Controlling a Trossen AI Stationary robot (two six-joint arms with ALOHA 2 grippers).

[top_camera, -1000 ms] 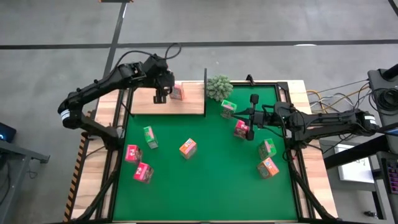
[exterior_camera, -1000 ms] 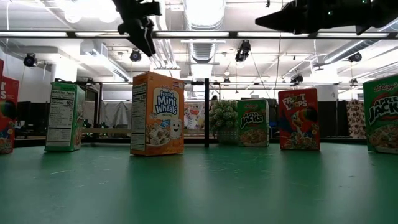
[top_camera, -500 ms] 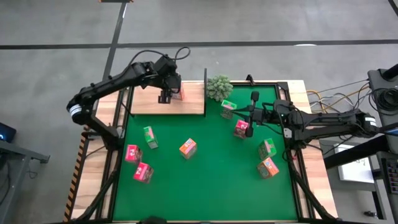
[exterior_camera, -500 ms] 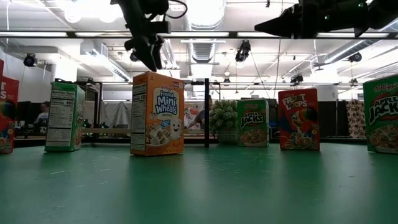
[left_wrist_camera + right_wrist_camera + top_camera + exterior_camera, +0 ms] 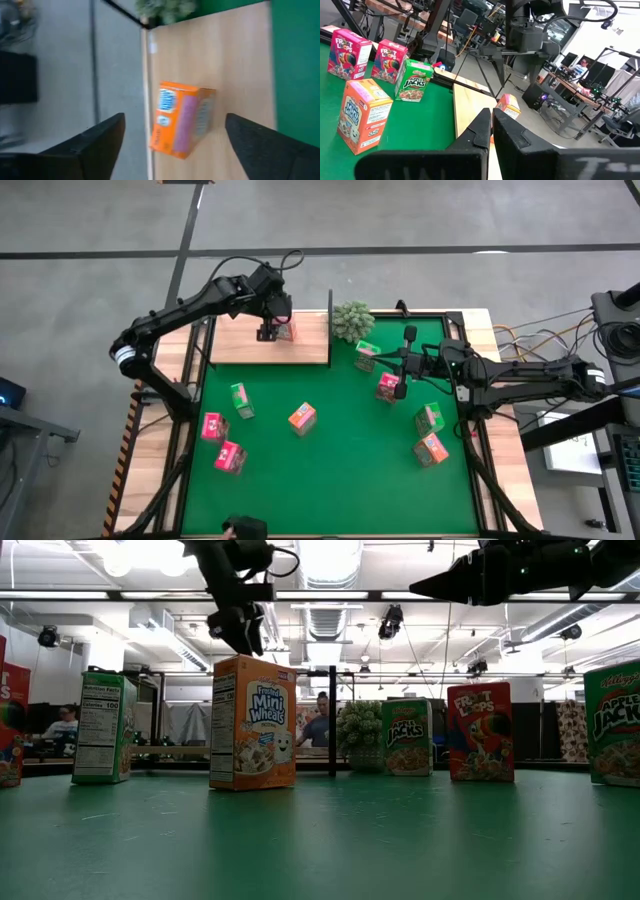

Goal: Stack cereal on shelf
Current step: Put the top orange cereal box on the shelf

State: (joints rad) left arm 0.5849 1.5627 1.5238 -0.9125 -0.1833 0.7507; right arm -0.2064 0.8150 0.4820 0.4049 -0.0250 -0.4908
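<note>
The shelf [image 5: 240, 345] is a light wood board at the mat's far left. One orange cereal box [image 5: 286, 331] lies on it near its far edge; it also shows in the left wrist view [image 5: 181, 119]. My left gripper [image 5: 268, 330] hovers open above the shelf, its fingers still well above that box without touching it. My right gripper [image 5: 400, 376] is shut and empty, above the mat beside a pink-red box [image 5: 388, 388]. Several other boxes stand on the green mat [image 5: 340, 470]: green [image 5: 240, 400], orange [image 5: 302, 417], pink-red [image 5: 211, 426].
A bushy plant [image 5: 352, 320] stands at the shelf's right end beside a black upright [image 5: 330, 305]. More boxes stand at the right: green [image 5: 367, 352], green [image 5: 430, 418], orange [image 5: 432, 448]. A pink-red box [image 5: 230, 456] is near left. A person [image 5: 322, 725] shows beyond the table.
My left gripper has shifted a little along the shelf toward the table's right, closer to the orange box lying there, and its arm has swung toward the far edge. The box has stayed in place.
</note>
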